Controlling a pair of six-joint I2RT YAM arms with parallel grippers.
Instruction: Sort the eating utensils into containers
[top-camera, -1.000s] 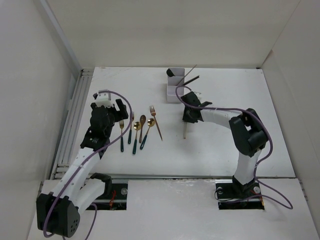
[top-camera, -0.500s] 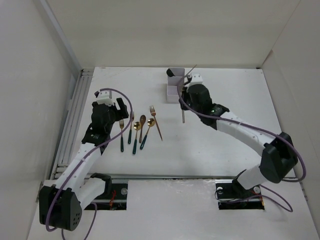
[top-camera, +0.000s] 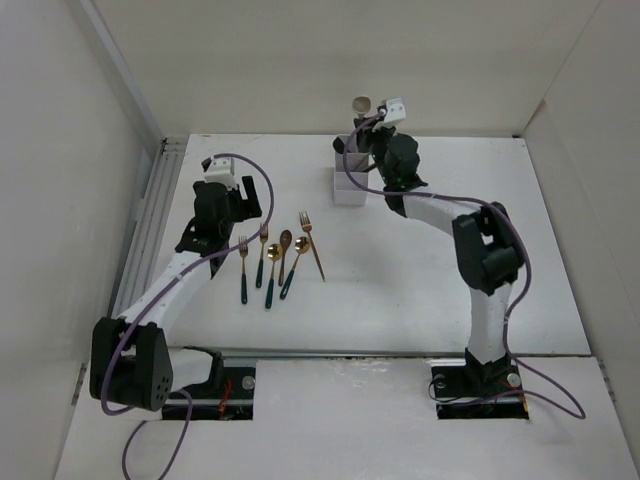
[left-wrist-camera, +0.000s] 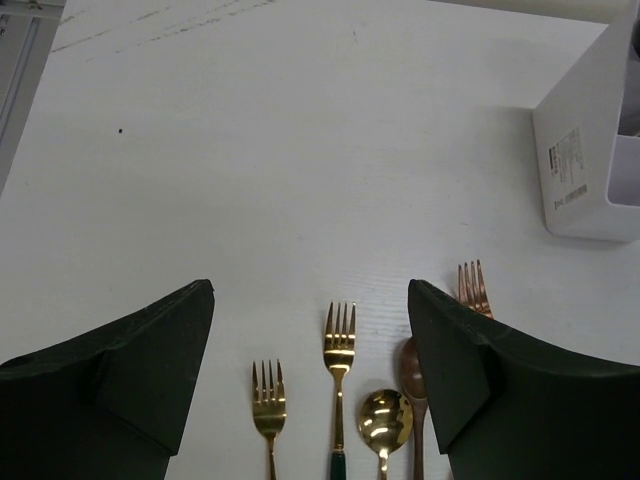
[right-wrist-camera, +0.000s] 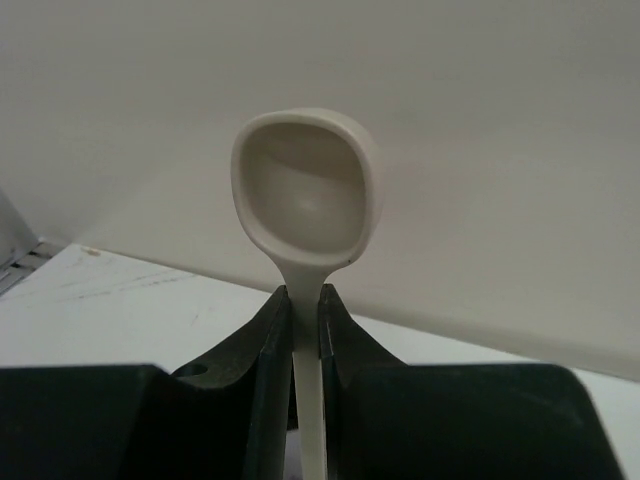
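My right gripper (top-camera: 372, 128) is shut on the handle of a pale spoon (top-camera: 361, 104), held upright with the bowl up, over the far end of the white three-compartment organizer (top-camera: 349, 186). In the right wrist view the spoon (right-wrist-camera: 305, 190) rises from between the fingers (right-wrist-camera: 272, 335). My left gripper (top-camera: 236, 204) is open and empty above a row of utensils: two gold forks (left-wrist-camera: 339, 345), a gold spoon (left-wrist-camera: 385, 420), a brown spoon (left-wrist-camera: 408, 362) and a copper fork (left-wrist-camera: 470, 284). A dark stick and the black spoon show in the organizer.
A second gold spoon (top-camera: 301, 246) lies at the right of the row. The organizer's corner shows in the left wrist view (left-wrist-camera: 585, 170). White walls enclose the table; a ridged rail (top-camera: 150, 215) runs along its left edge.
My right gripper carried the pale spoon up and away from the table's middle to above the organizer, turning the bowl upward. My left gripper shifted slightly farther back.
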